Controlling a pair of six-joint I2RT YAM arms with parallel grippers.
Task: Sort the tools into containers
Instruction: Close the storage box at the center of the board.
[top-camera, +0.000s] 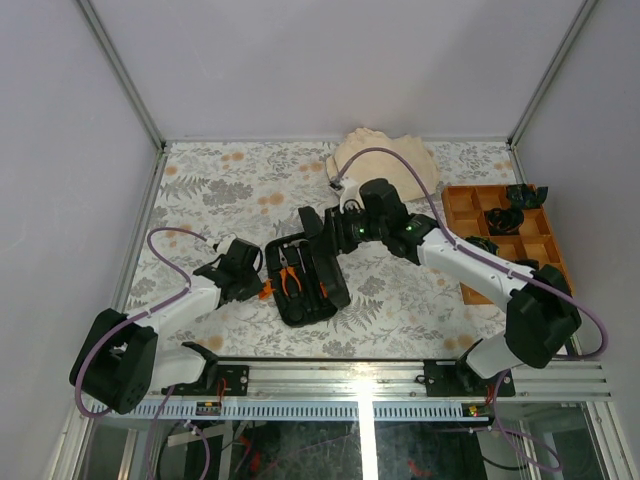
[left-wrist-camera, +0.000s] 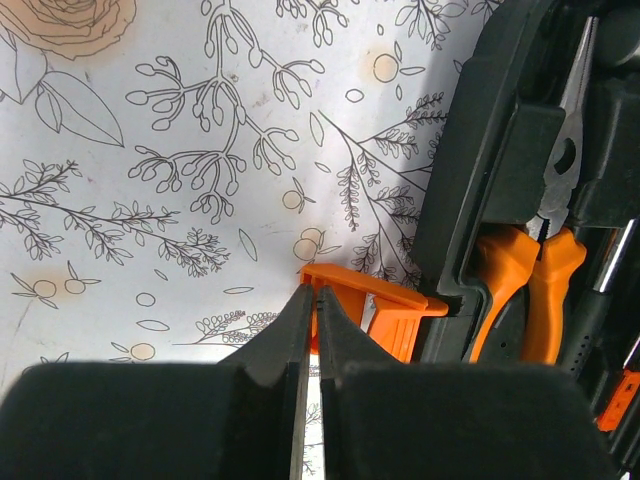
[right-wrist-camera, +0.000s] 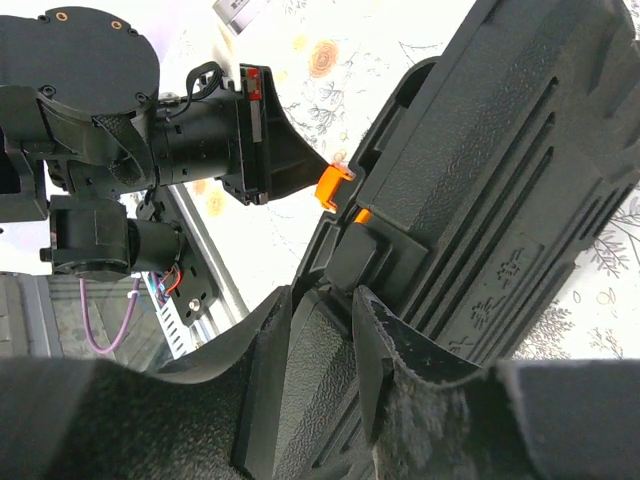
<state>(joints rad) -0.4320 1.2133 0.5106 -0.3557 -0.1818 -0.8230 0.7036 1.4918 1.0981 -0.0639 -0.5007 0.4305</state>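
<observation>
The black tool case (top-camera: 305, 290) lies open in the middle of the floral table, its lid (top-camera: 328, 255) tilted up on the right. Orange-handled pliers (top-camera: 290, 280) and a screwdriver (left-wrist-camera: 612, 270) sit in its moulded slots; the pliers (left-wrist-camera: 545, 260) fill the right of the left wrist view. My left gripper (left-wrist-camera: 318, 295) is shut, its tips against the left end of the orange latch (left-wrist-camera: 385, 310) that sticks out from the case's left wall. My right gripper (right-wrist-camera: 322, 300) is part open at the edge of the raised lid (right-wrist-camera: 500, 200), with textured black plastic between its fingers.
A wooden compartment tray (top-camera: 470, 205) with black objects stands at the right edge. A beige folded cloth (top-camera: 385, 160) lies at the back behind the right arm. Grey walls close the table on three sides, and a metal rail (top-camera: 400, 375) runs along the near edge.
</observation>
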